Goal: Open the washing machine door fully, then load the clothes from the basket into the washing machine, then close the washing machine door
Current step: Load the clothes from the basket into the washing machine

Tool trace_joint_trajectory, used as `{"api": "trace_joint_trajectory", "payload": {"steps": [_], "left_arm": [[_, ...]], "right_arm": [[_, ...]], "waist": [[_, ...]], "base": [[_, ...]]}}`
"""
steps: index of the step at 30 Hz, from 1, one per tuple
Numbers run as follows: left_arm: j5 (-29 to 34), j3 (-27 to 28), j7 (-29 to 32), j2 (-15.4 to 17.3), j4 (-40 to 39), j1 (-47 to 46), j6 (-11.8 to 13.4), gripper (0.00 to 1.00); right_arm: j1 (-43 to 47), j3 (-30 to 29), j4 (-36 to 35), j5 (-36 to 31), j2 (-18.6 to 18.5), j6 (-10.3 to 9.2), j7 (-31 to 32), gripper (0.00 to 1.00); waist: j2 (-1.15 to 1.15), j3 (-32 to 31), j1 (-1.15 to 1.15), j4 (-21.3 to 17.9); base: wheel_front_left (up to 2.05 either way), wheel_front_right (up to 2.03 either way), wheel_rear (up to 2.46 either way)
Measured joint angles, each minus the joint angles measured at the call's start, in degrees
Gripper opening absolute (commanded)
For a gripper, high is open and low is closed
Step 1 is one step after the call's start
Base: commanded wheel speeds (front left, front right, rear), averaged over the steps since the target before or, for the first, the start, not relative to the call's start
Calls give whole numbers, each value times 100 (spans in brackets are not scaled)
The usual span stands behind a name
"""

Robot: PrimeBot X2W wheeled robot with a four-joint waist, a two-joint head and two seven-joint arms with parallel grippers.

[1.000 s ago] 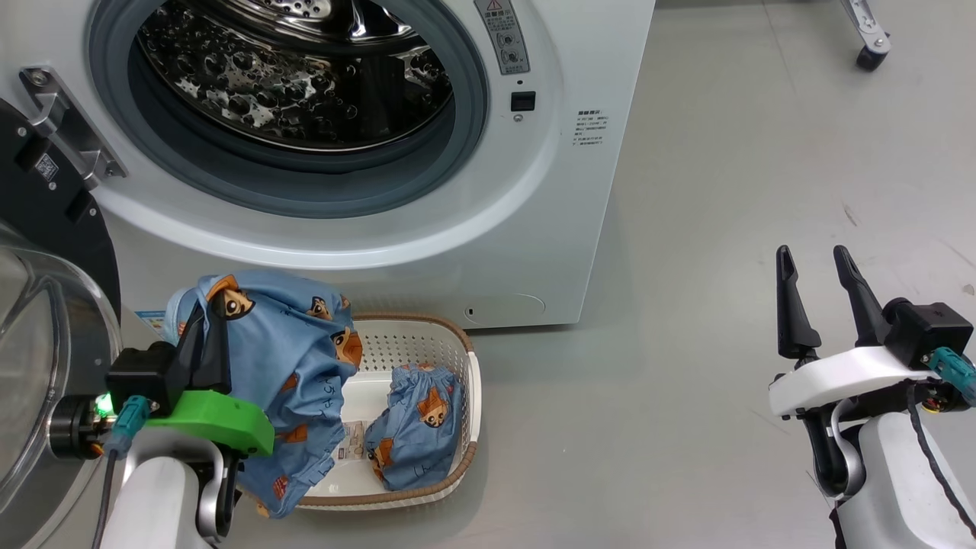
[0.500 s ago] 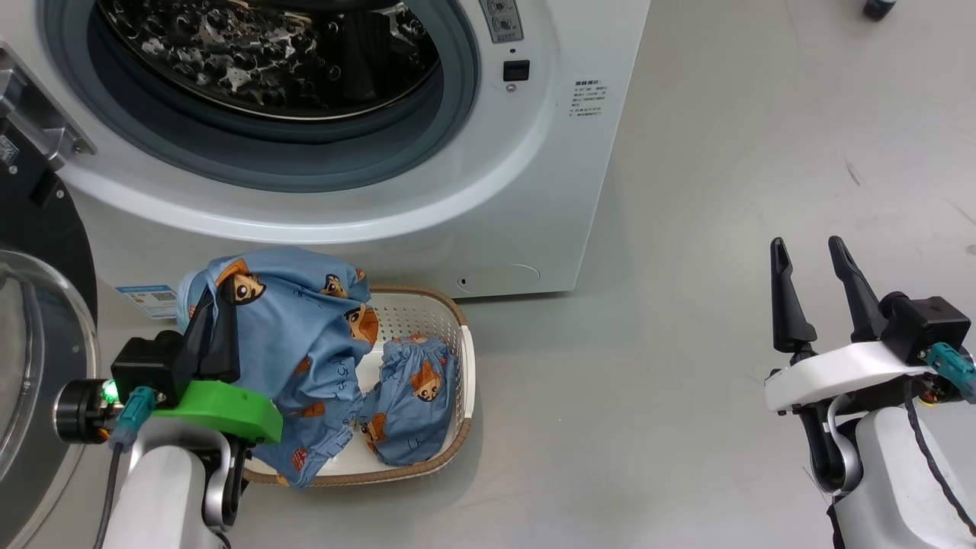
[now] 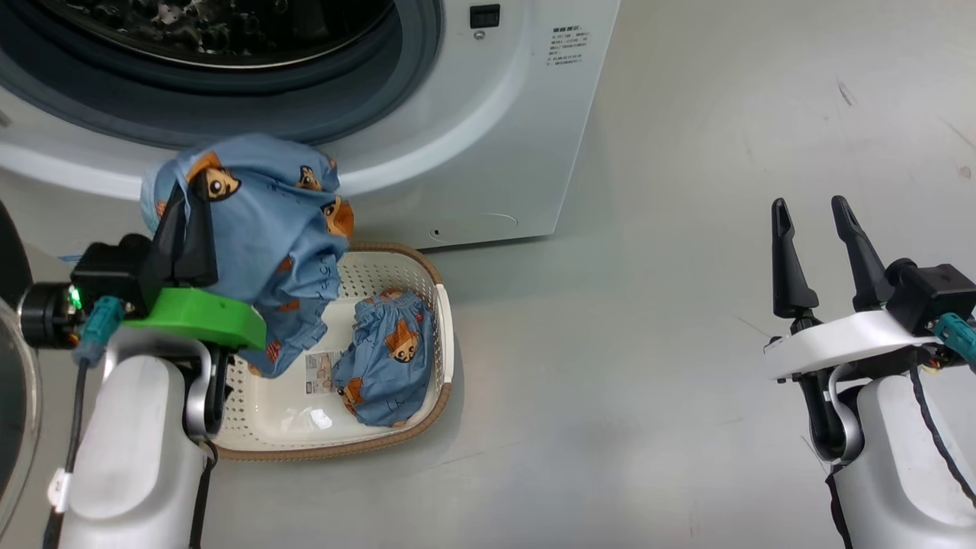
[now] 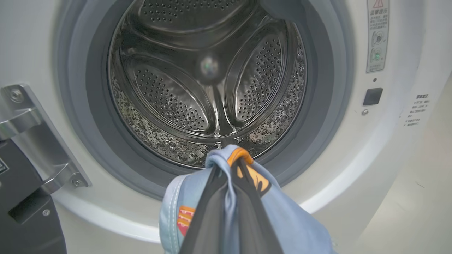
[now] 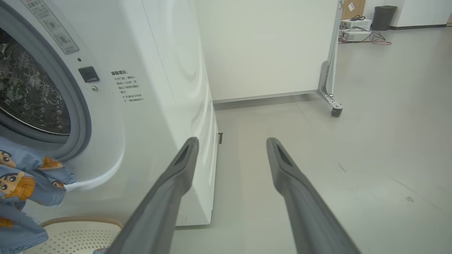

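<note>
My left gripper (image 3: 185,204) is shut on a light-blue garment (image 3: 263,229) with orange-brown cartoon figures, held up in front of the washing machine (image 3: 496,114) and above the basket (image 3: 438,335). In the left wrist view the fingertips pinch the garment (image 4: 300,229) just below the steel drum (image 4: 208,88). A second bundled garment (image 3: 385,358) lies in the basket's right half. The washing machine door (image 3: 11,427) stands swung open at the far left, its black rim (image 4: 24,225) under the hinge. My right gripper (image 3: 812,210) is open over bare floor, holding nothing.
A paper label (image 3: 320,371) lies on the basket floor. Grey floor (image 3: 686,305) spreads to the right of the machine. In the right wrist view a white partition on a caster (image 5: 333,111) stands behind the machine, with a bin (image 5: 383,16) far back.
The head camera has shifted, so the machine sits higher in the picture. My left gripper has lifted the garment higher above the basket, toward the drum opening. The right gripper stays open.
</note>
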Motion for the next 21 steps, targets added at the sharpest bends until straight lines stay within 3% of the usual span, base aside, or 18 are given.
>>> {"api": "trace_joint_trajectory", "payload": {"steps": [21], "left_arm": [[99, 147, 670, 402, 465, -1954, -52, 0]], "right_arm": [[-424, 3, -134, 2, 127, 0, 0, 100]], "waist": [[0, 864, 0, -449]], "base": [[0, 0, 0]]}}
